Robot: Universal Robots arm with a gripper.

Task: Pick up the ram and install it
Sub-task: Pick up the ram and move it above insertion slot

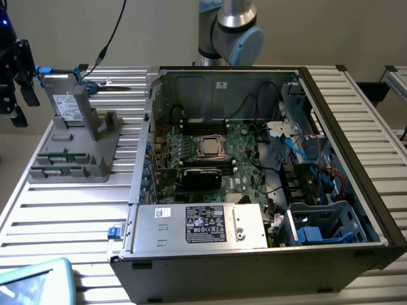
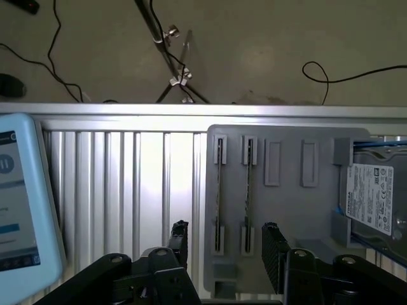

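Two thin ram sticks stand on edge in slots of a grey holder (image 2: 280, 203) on the slatted table. In the wrist view one ram stick (image 2: 219, 190) lies beside the other (image 2: 248, 190). My gripper (image 2: 227, 248) hangs open above the holder's near end, and its black fingers (image 2: 180, 244) straddle both sticks without touching them. In the exterior view the ram (image 1: 60, 156) shows green at the front of the holder (image 1: 76, 166), to the exterior view's left of the open computer case (image 1: 143, 159).
A grey drive (image 2: 375, 197) with a white sticker stands in the holder's far end (image 1: 67, 105). Inside the case, the motherboard has a CPU socket (image 1: 210, 147) and black memory slots (image 1: 203, 170). A tablet (image 2: 19, 197) lies on the table near its edge. A tripod (image 2: 175, 70) stands on the floor.
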